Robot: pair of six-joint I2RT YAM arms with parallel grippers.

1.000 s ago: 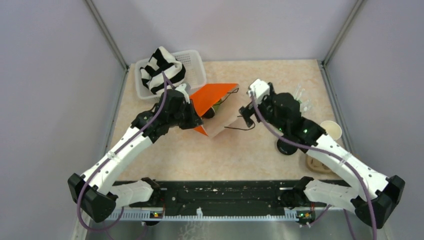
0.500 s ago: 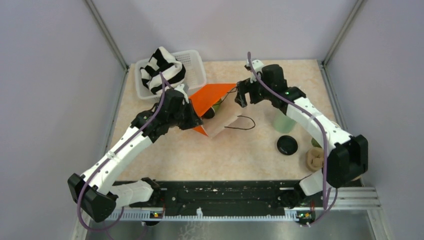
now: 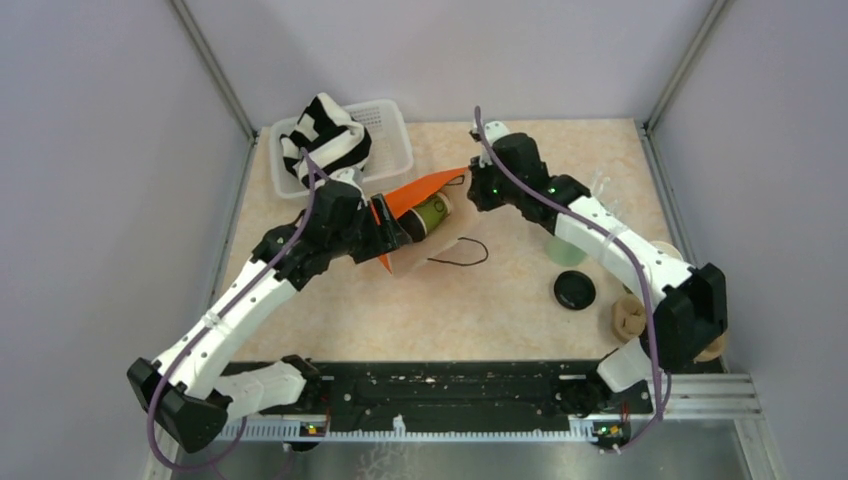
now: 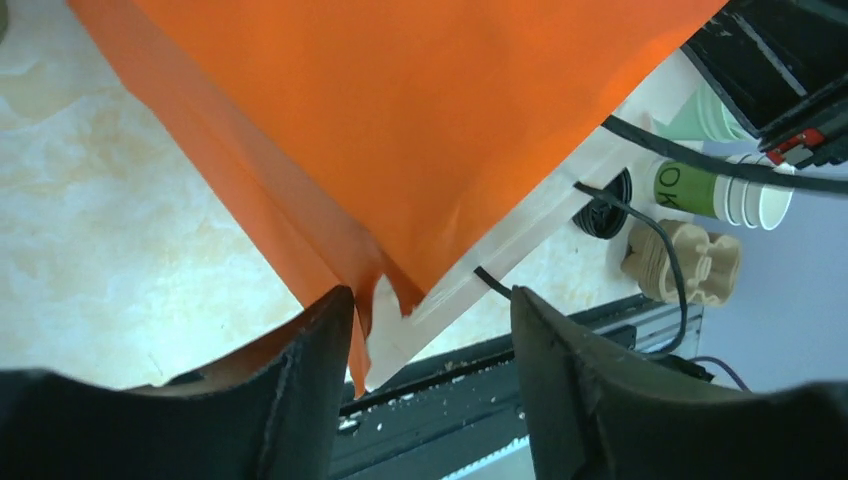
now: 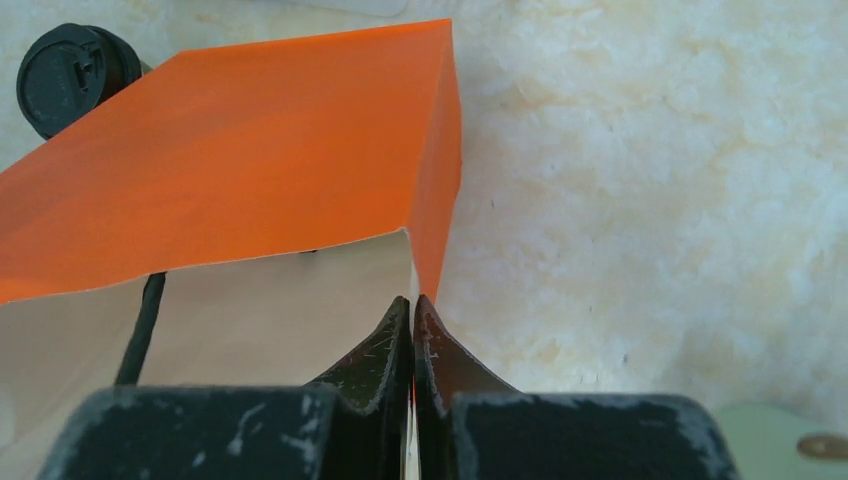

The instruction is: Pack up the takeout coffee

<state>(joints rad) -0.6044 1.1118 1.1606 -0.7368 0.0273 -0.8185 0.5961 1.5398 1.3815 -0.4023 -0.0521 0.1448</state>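
Black rail (image 3: 430,395): runs along the near table edge, with both arm bases bolted to it.
Tan moulded-pulp cup carrier (image 3: 630,318): near right, partly behind the right arm.
Round black plastic lid (image 3: 574,290): lies flat on the pale marbled tabletop (image 3: 480,310), just left of the carrier and on no cup.
Open-topped green paper cup (image 4: 690,188): by the right wall just beyond the carrier, pale rim showing. More cups are nested in it.
Pale mint tumbler (image 3: 566,250): just behind the loose lid, with the right arm crossing over it.
Left gripper (image 4: 430,300): jaws well apart, straddling a corner of the bag's open rim and clamping nothing. One finger (image 4: 310,380) sits right beside the paper.
Orange paper bag (image 3: 425,185): on its side mid-table between the two grippers. Its mouth gapes rightward and shows a cream lining, and a black cord handle (image 3: 455,255) is looped on the table.
Dark green paper cup (image 3: 432,213): on its side in the bag's mouth, between the orange upper panel and the cream lower one. Its fitted black lid (image 5: 70,65) peeks past the orange panel.
Right gripper (image 5: 414,300): jaws pressed together on the bag's rim, at its far right corner.
White plastic basket (image 3: 390,135): far left, with a black-and-white striped cloth (image 3: 322,140) heaped in it.
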